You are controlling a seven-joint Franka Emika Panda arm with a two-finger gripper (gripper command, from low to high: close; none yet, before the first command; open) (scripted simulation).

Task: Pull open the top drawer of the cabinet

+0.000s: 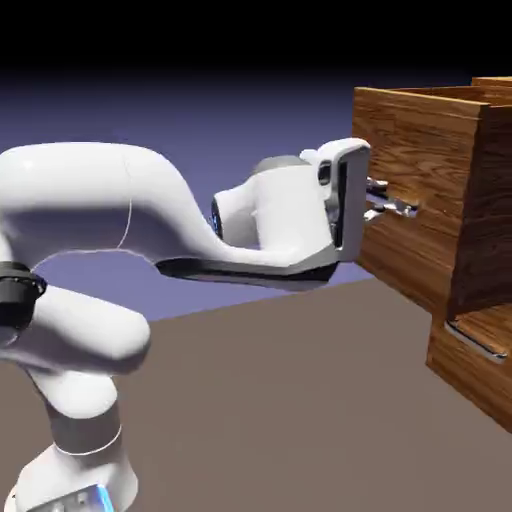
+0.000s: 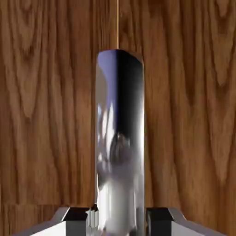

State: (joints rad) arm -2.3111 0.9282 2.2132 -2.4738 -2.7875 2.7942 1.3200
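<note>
The claw (image 1: 392, 198) is squeezed onto the shiny bar handle (image 2: 120, 138) of the top drawer (image 1: 410, 190). Its two fingertips (image 2: 69, 216) press the bar from both sides. The white arm (image 1: 150, 215) reaches flat toward the cabinet (image 1: 490, 250). The top drawer sticks out, pulled partway open, above the lower drawer (image 1: 470, 365).

Brown table (image 1: 260, 400) under cabinet (image 1: 470, 260)
</note>
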